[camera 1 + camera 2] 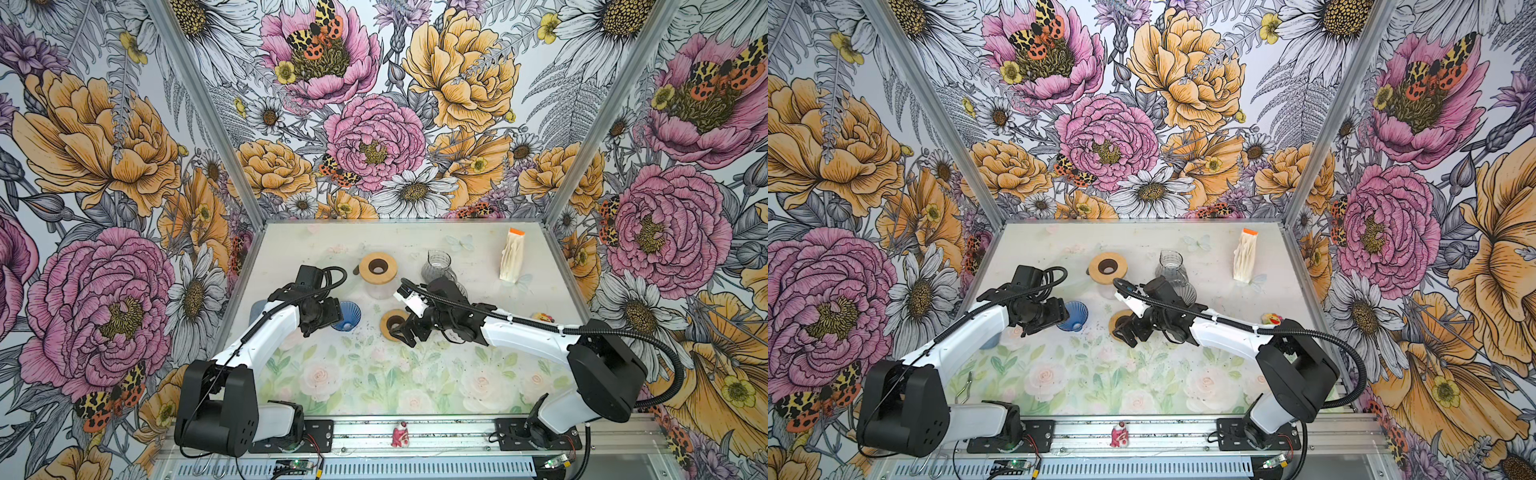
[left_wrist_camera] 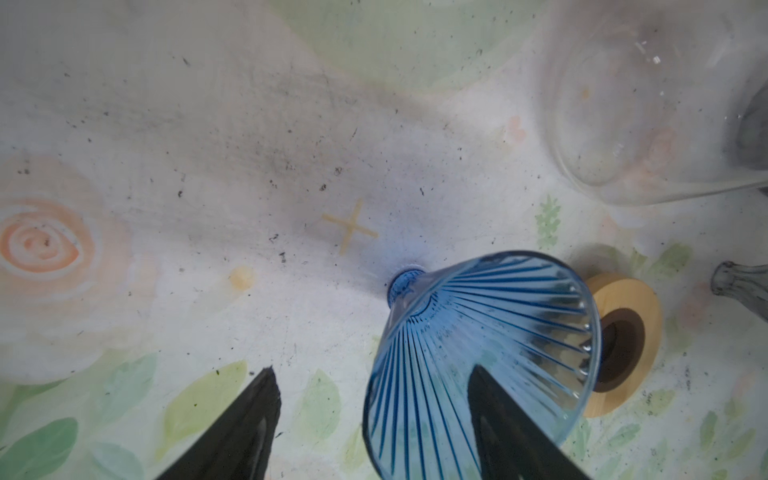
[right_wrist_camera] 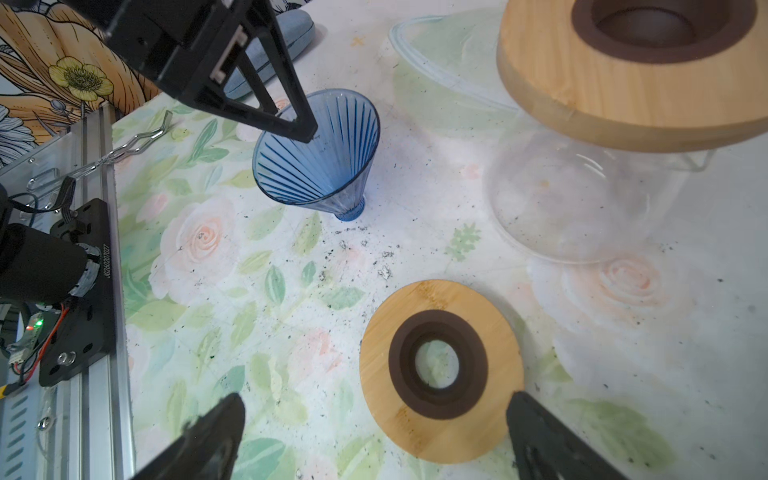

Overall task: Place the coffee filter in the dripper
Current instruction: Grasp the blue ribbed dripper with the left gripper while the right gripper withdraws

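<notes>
The dripper [image 1: 349, 316] [image 1: 1074, 316] is a ribbed blue glass cone lying on its side, left of the table's middle. My left gripper [image 2: 370, 370] is open and straddles the cone's wall [image 2: 419, 374]: one finger is inside the mouth, the other outside, with a gap to the glass. The coffee filter [image 1: 513, 255] [image 1: 1246, 255], white paper with an orange top, stands at the back right, far from both grippers. My right gripper [image 3: 376, 397] [image 1: 401, 334] is open and empty, low over a loose wooden ring [image 3: 440, 370].
A second wooden ring [image 1: 377, 268] sits on a clear glass carafe [image 3: 582, 199] behind the dripper. A grey glass vessel [image 1: 438, 266] stands behind the right arm. A wire clip [image 3: 137, 137] lies at the front left, and coffee grounds are scattered mid-table.
</notes>
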You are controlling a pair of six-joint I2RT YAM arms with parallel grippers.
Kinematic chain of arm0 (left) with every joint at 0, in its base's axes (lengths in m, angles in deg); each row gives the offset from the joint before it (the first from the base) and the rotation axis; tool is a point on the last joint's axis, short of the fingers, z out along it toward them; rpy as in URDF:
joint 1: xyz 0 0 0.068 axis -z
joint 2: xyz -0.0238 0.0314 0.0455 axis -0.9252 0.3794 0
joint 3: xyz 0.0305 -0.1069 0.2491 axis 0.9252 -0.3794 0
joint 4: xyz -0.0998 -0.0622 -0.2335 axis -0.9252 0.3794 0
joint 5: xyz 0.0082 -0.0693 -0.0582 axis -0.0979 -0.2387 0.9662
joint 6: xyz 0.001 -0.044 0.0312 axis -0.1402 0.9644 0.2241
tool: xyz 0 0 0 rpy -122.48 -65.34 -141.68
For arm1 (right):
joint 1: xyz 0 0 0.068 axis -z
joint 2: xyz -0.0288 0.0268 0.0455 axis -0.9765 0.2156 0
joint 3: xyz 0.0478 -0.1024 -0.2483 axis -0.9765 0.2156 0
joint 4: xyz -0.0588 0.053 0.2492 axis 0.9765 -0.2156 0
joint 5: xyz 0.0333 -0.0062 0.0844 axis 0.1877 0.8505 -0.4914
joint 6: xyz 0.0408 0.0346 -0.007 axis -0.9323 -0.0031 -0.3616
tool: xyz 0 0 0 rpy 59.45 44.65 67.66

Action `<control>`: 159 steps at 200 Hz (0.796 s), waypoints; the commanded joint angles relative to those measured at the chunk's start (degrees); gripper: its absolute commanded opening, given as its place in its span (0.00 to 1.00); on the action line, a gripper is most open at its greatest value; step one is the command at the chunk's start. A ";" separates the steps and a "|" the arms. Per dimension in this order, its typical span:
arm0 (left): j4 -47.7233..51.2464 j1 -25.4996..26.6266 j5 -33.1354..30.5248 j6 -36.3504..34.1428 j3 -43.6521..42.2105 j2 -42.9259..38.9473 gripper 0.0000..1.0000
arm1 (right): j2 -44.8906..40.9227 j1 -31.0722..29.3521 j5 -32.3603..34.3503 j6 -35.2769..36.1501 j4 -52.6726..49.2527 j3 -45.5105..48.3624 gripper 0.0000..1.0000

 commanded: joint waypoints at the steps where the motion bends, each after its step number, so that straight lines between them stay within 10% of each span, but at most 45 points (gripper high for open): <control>1: -3.40 -0.40 1.50 0.49 -0.15 1.52 0.68 | -2.31 -0.33 2.36 1.15 6.41 0.31 0.99; 159: -6.15 -0.21 4.56 -2.02 1.76 8.90 0.39 | -2.14 -0.33 6.84 0.36 3.71 -3.37 0.99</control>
